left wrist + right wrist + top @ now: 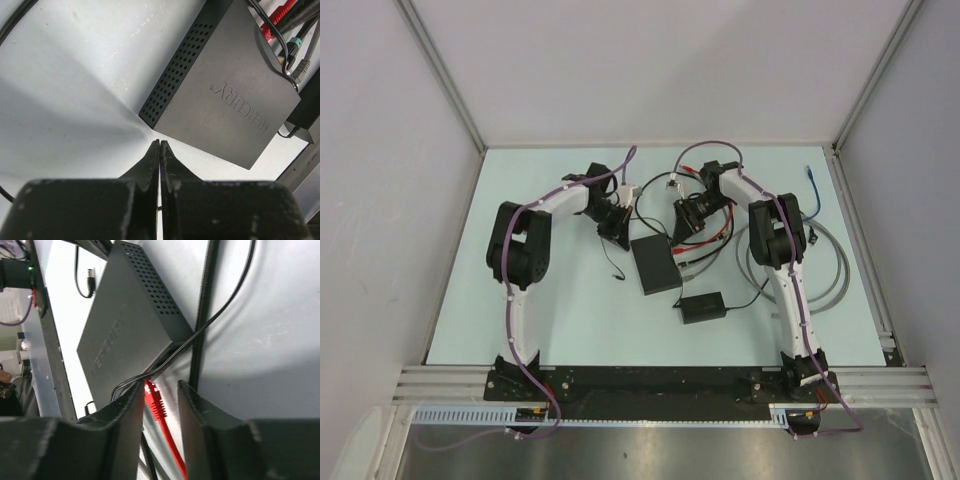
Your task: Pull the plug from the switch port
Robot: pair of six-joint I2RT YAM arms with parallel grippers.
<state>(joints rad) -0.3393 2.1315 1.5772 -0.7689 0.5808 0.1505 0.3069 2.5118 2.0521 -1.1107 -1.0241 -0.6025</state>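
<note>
Two pincers are flanking the black box (655,263) at mid-table. The red plug (154,399) is sitting in the port (149,380) on the box's right edge, partly hidden by a black cable (220,310). Best to be closing squarely on the plug body, not the cord, then pulling straight out along the port. Right pincer (160,390) is standing spread, fingers either side of the plug, not yet squeezing. Left pincer (160,146) is pressed together, holding nothing, tip just beside the box's far left corner, likely bracing.

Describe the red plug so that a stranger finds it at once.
Find the flat black switch in the middle of the table. At its right edge, the red plug lies between the open jaws of the right gripper. Neighbouring cables are black or grey; only this one is red.
</note>
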